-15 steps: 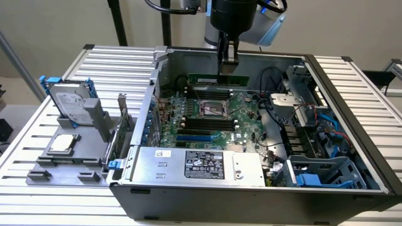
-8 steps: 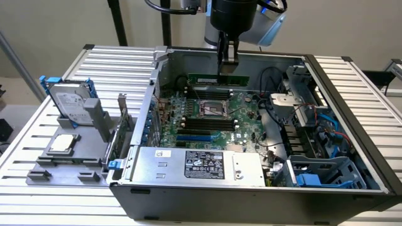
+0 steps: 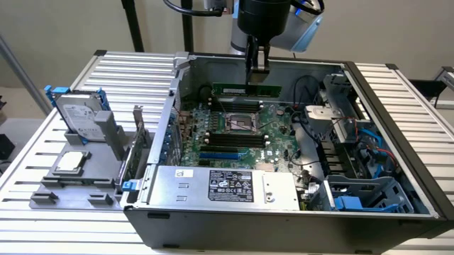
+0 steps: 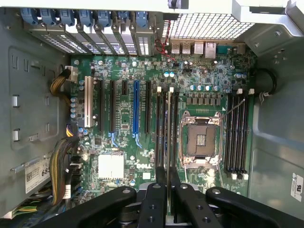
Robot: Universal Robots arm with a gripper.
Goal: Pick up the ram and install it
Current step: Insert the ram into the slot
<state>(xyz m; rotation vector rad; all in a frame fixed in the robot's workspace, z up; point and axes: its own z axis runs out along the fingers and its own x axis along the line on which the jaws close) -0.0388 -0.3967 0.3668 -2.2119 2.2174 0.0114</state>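
Observation:
The ram [image 3: 247, 88] is a long thin green stick held level above the far part of the motherboard [image 3: 212, 114] inside the open computer case. My gripper [image 3: 257, 78] comes down from above and is shut on the ram's top edge near its middle. In the wrist view the ram [image 4: 168, 142] appears edge-on as a thin pale line between my two black fingers [image 4: 156, 199], running along the black memory slots [image 4: 161, 123] beside the CPU socket [image 4: 202, 140]. Whether the ram touches a slot I cannot tell; from the exterior view it seems to hover above the board.
The case walls [image 3: 333, 66] surround the board. A power supply [image 3: 227, 186] fills the near side and a blue drive cage [image 3: 362, 196] the near right. At the exterior view's left, a grey fixture [image 3: 106, 159] holds a silver hard drive [image 3: 80, 114].

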